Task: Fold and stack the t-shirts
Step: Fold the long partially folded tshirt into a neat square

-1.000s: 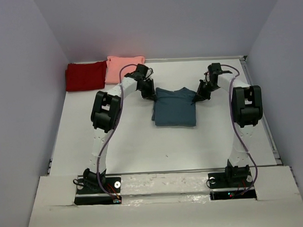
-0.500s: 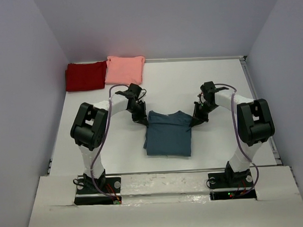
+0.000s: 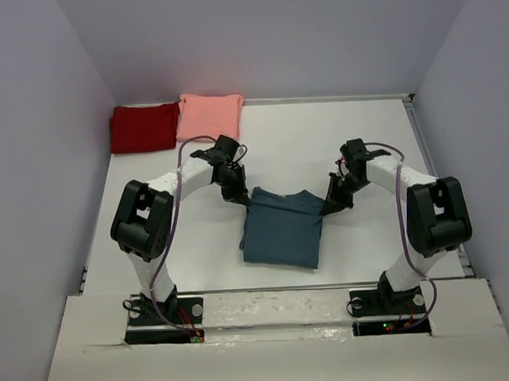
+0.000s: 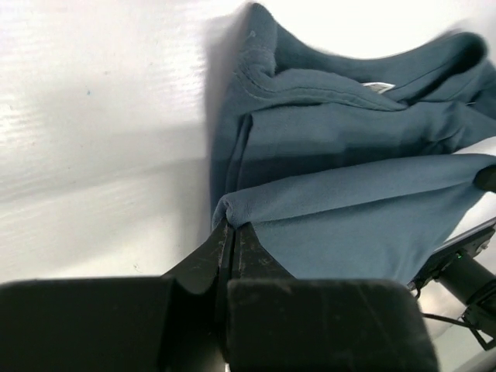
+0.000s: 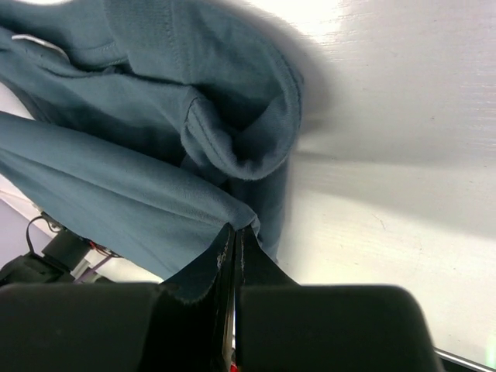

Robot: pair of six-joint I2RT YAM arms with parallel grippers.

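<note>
The left end effector is pinching shut on the far-left corner of the teal t-shirt, which is lying folded on the bench between the arms. The right end effector is clamping shut on its far-right corner. Being soft, light and limp, the cloth is likely sagging wherever unsupported, so corners and hems are looking like the best holds.

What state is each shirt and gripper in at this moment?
teal t-shirt: folded, far edge pinched at both corners.
red t-shirt: folded flat, far left.
pink t-shirt: folded flat beside the red one.
left gripper: shut on the teal t-shirt's left corner.
right gripper: shut on its right corner.
</note>
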